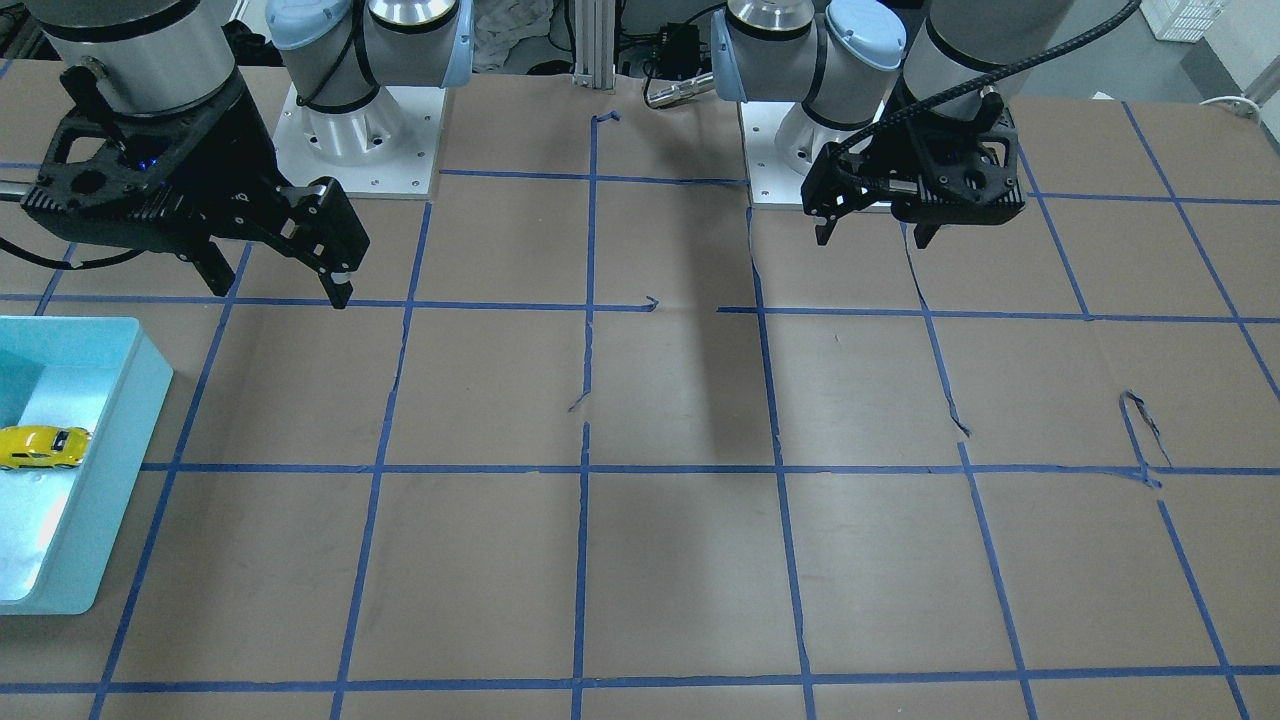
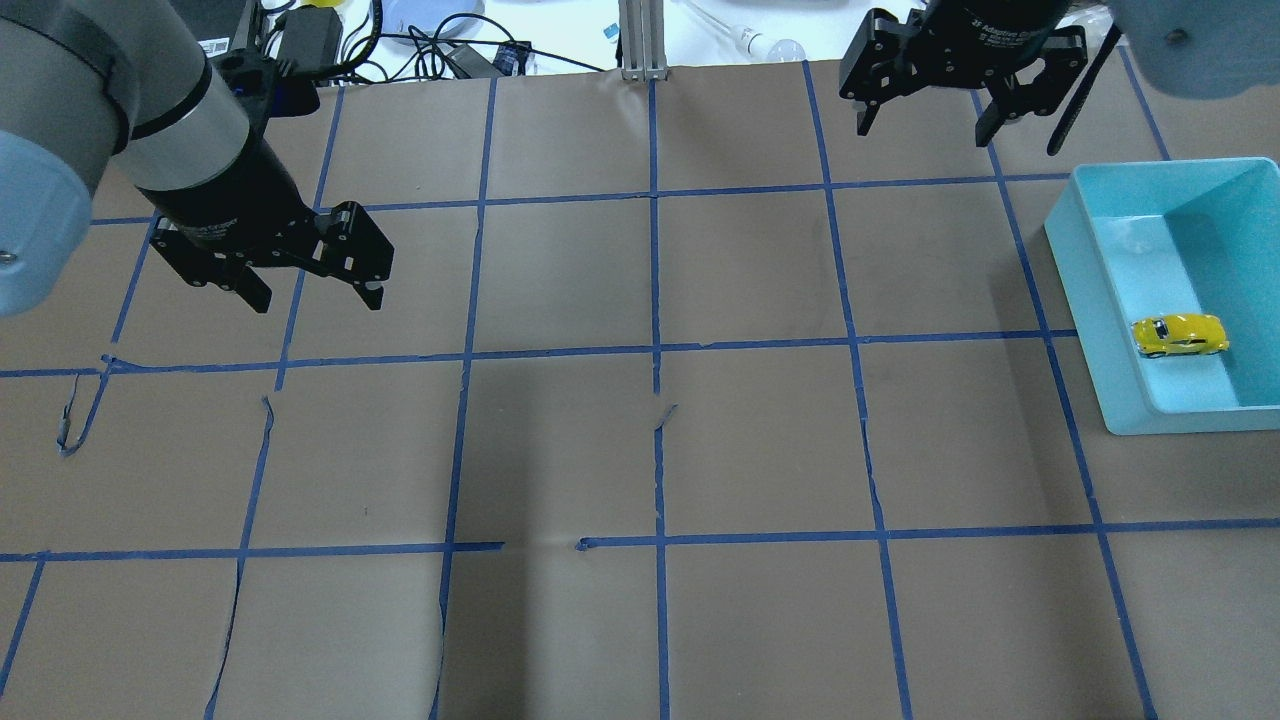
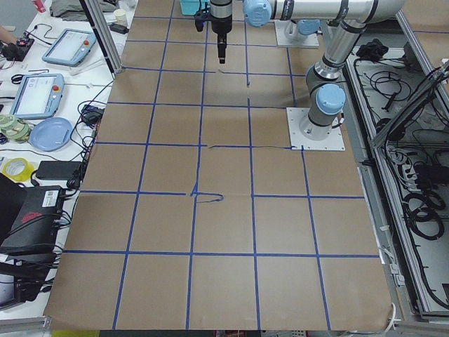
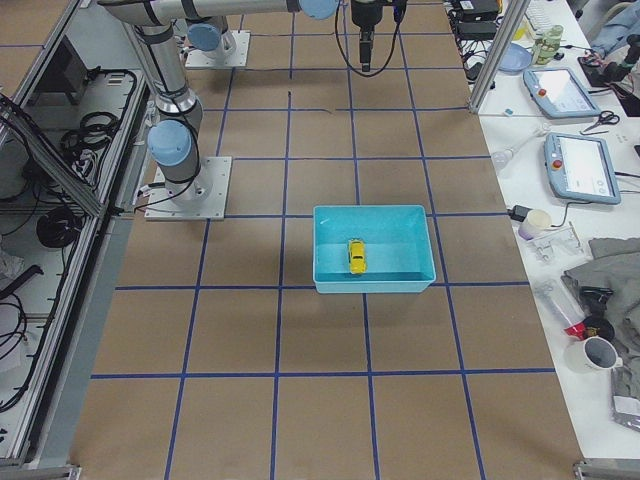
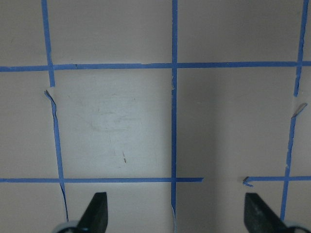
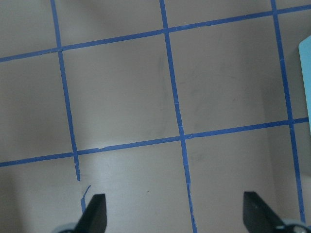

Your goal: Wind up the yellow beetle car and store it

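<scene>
The jaws of the right gripper (image 2: pixel 922 132) are spread wide, and nothing is held between them. Its two black fingers (image 6: pixel 95 213) are seen over bare brown paper, with an edge of the light blue box (image 2: pixel 1095 290) just showing at the side of the wrist view. This gripper is held up in the air near the box, beside it and not over it. The jaws of the left gripper (image 2: pixel 318 300) are spread wide too, and nothing is held there either. It is held up well apart from the box, at the other side of the table (image 2: pixel 760 440). The yellow beetle car (image 2: pixel 1180 335) is found inside the box, on its floor, and is touched by no gripper. The table around the box is covered in brown paper and marked with blue tape lines.
</scene>
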{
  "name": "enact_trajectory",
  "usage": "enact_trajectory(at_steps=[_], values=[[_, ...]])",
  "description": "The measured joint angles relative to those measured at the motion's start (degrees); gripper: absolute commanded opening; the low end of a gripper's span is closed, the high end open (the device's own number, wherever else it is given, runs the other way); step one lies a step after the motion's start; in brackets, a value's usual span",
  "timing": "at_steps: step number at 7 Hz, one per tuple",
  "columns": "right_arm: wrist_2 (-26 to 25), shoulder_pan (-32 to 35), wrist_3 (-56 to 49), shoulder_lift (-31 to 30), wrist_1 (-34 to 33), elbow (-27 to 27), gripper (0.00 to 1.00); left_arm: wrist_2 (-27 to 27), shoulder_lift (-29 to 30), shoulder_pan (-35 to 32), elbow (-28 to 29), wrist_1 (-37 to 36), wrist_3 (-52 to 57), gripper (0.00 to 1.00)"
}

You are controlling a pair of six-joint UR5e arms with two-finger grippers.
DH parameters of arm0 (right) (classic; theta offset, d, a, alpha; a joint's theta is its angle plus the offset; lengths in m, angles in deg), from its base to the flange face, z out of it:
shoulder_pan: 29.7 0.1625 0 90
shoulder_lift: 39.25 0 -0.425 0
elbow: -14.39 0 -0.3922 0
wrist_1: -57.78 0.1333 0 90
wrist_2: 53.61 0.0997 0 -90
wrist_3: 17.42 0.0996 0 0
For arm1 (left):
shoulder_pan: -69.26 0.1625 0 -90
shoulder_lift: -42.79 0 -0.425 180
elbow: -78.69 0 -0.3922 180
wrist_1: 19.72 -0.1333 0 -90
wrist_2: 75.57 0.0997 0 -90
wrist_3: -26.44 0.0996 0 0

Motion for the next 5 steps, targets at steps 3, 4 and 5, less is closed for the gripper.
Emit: enact_trajectory(at_steps=[3, 4, 5], values=[[0.0, 0.0, -0.2, 0.2, 0.0, 0.0, 1.00, 0.1, -0.1, 0.0, 0.0, 0.0, 0.1, 1.00], [0.0, 0.0, -0.2, 0.2, 0.0, 0.0, 1.00, 0.2, -0.1, 0.0, -0.1, 0.0, 0.1, 1.00], [0.0, 0.0, -0.2, 0.2, 0.0, 0.0, 1.00, 0.2, -0.2, 0.0, -0.1, 0.0, 0.1, 1.00]])
